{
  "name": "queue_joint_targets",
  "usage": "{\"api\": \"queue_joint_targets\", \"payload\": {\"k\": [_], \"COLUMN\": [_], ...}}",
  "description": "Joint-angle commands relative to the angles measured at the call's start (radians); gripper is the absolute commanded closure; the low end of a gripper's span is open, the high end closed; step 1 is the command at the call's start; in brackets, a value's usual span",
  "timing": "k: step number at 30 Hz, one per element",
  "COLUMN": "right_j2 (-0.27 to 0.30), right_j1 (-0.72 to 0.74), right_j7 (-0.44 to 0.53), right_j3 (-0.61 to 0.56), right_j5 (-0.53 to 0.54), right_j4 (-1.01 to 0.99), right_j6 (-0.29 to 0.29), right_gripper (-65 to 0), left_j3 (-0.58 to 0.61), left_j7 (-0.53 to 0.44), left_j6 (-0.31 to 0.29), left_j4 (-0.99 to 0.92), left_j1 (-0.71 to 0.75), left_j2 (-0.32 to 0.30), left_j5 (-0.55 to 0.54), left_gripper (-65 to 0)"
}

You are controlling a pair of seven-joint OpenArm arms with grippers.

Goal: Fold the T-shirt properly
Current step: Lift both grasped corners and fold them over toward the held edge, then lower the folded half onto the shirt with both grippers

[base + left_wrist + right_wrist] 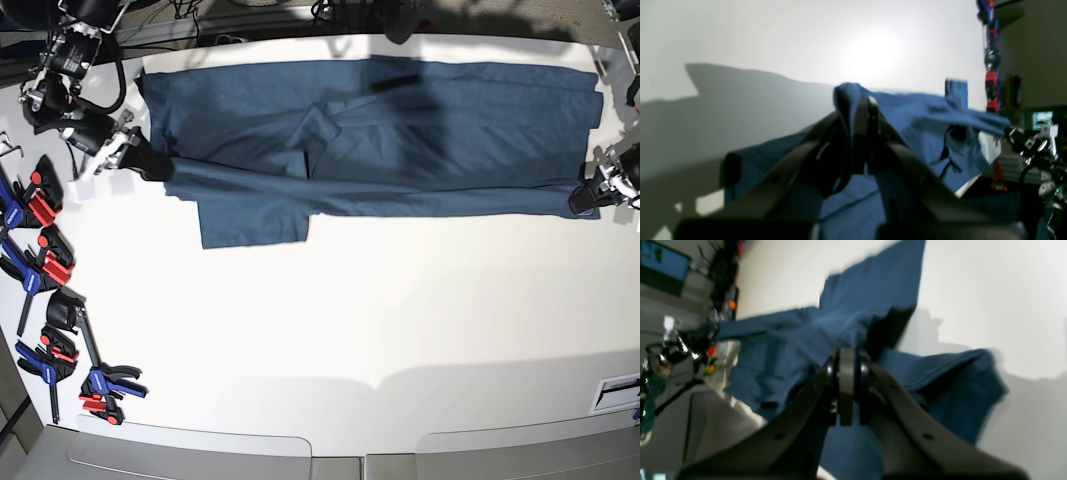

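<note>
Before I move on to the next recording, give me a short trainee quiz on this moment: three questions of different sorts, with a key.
1. True or false: the T-shirt lies crumpled in a heap at the middle of the table.
2. Multiple choice: what is the left gripper doing? A) hanging open above the cloth B) shut on the T-shirt C) holding a clamp
3. Fill in: the right gripper is shut on the ____.

Key:
1. False. It is stretched wide along the far edge of the table, between the two grippers.
2. B.
3. T-shirt. The blue and red clamps lie untouched on the base view's left side.
</note>
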Motion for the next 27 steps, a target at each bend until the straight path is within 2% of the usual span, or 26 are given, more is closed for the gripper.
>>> {"api": "queue_joint_targets", "payload": {"k": [1, 6, 12, 18, 27], "right_j2": [0.020, 0.021, 0.020, 0.019, 0.020], "right_j1": [0.007, 0.000, -0.040, -0.084, -0.100], "right_j7": [0.016, 0.016, 0.016, 0.016, 0.016], "right_j3": [0.023, 0.081, 0.085, 0.085, 0.085], "right_j5": [0.034, 0.060, 0.103, 0.107, 0.106], "right_j4": [0.020, 0.020, 0.020, 0.020, 0.020], "right_j6": [0.006, 0.006, 0.006, 0.006, 0.006], "right_gripper": [0.0, 0.0, 0.0, 0.0, 0.0], "left_j3": [-0.010, -0.010, -0.010, -0.010, -0.010], "left_j7": [-0.012, 0.017, 0.079, 0.124, 0.172], "left_j6": [-0.012, -0.012, -0.012, -0.012, -0.012], "left_j4": [0.018, 0.018, 0.018, 0.018, 0.018], "left_j1": [-0.008, -0.006, -0.006, -0.005, 0.042], "left_j2": [-0.030, -0.031, -0.031, -0.034, -0.091], "left_j5": [-0.032, -0.061, -0.118, -0.118, -0.118], "left_gripper": [0.0, 0.0, 0.0, 0.0, 0.0]}}
